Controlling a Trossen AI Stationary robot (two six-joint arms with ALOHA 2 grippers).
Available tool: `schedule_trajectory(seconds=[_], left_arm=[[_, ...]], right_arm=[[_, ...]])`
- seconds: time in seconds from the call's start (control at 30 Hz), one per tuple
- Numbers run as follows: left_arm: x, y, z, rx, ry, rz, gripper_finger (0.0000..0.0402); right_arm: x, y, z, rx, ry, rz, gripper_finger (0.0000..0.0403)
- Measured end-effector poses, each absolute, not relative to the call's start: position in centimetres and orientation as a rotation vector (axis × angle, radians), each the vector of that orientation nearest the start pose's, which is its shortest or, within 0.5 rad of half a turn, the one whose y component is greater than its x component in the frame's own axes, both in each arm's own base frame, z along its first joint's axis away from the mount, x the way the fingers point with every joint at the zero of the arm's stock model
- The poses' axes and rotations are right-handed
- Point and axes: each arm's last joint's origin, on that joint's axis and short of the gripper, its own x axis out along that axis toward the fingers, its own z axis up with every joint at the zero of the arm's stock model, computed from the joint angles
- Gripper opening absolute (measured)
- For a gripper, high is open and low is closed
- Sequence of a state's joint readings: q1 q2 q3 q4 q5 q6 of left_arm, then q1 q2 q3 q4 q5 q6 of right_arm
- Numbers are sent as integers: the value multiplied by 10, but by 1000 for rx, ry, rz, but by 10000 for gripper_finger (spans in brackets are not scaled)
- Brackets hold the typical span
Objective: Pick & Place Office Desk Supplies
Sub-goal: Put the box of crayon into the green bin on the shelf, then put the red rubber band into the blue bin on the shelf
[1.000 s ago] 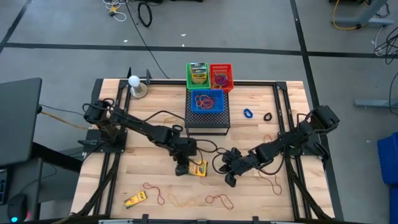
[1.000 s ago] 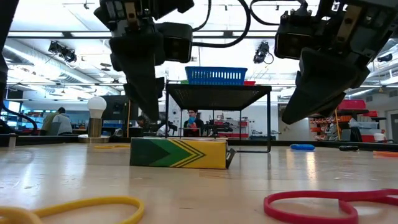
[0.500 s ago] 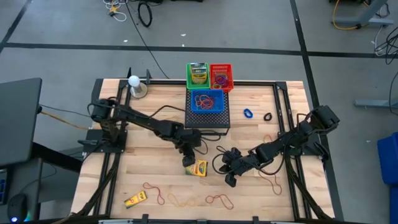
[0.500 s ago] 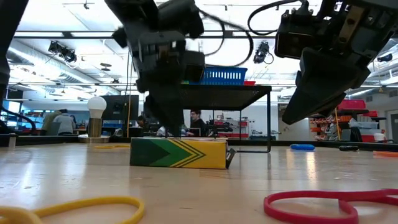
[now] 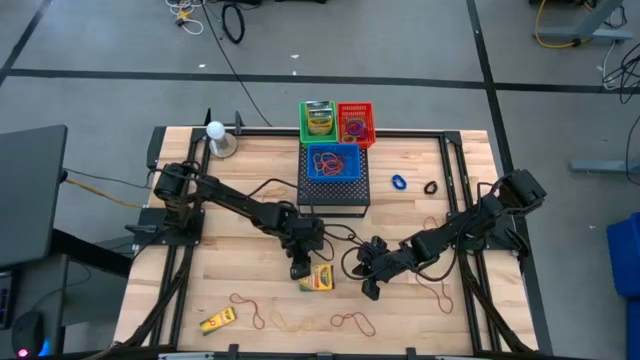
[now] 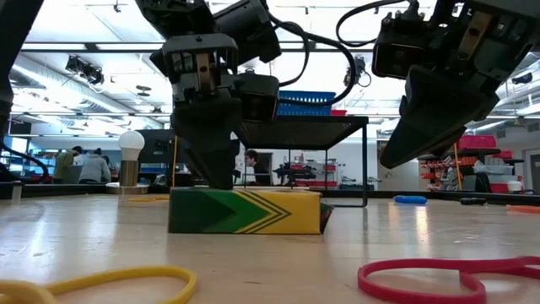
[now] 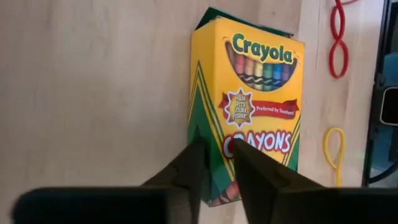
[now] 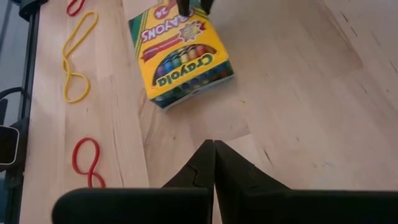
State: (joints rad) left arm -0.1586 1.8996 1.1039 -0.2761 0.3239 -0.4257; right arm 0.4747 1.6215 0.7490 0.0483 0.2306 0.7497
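A yellow and green Crayola crayon box (image 5: 318, 278) lies flat on the wooden table (image 5: 230, 215), face up, in front of the black mesh box (image 5: 333, 192). My left gripper (image 5: 299, 268) has come down at the box's left end, its fingers narrowly apart over the box's corner (image 7: 214, 177). My right gripper (image 5: 370, 288) hangs shut above bare wood to the right of the crayon box (image 8: 183, 53), touching nothing. Thin rubber bands (image 5: 350, 320) lie along the near edge. My left gripper is at one end of the crayon box, on the corner where the yellow face meets the green long side (image 7: 208, 155). One finger (image 7: 249, 171) rests over the face and the other (image 7: 189, 168) stands outside the green side. The fingers slant down from the far left. The box lies flat on the table.
Green (image 5: 318, 120), red (image 5: 355, 122) and blue (image 5: 333, 162) baskets sit on and behind the mesh box. A blue ring (image 5: 399, 183) and a black ring (image 5: 430, 187) lie at the right. A yellow item (image 5: 218, 320) lies near left, a light bulb (image 5: 215, 130) far left.
My left gripper has sunk onto the left end of the crayon box. The box has slid a little toward the table's near edge and turned slightly, still flat on the wood.
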Motion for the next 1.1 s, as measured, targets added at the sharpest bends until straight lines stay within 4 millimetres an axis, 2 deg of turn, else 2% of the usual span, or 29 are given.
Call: schedule_trajectory(seconds=[0.13,0.2,0.33,0.5,0.6,0.73,0.87,0.97,1.1], left_arm=[[358,-74,138,-486,1159,-186,24],[357,-79,139,-469,1148,-161,9],[355,-91,146,-368,1076,-37,4],[350,-104,164,-342,967,45,4],[345,-110,169,-365,919,76,3],[337,-118,175,-405,818,150,3],[329,-126,182,-464,651,223,2],[326,-133,190,-527,496,269,2],[328,-139,203,-577,318,316,2]], right_arm=[[272,132,148,417,808,-69,7],[272,132,148,423,809,-72,7],[267,130,151,443,837,-85,7],[244,128,168,387,906,-129,7],[230,128,178,381,889,-184,7],[213,128,174,481,809,-217,7],[206,130,164,652,697,-166,8],[207,132,164,732,611,-133,21],[212,133,172,766,491,-131,62]])
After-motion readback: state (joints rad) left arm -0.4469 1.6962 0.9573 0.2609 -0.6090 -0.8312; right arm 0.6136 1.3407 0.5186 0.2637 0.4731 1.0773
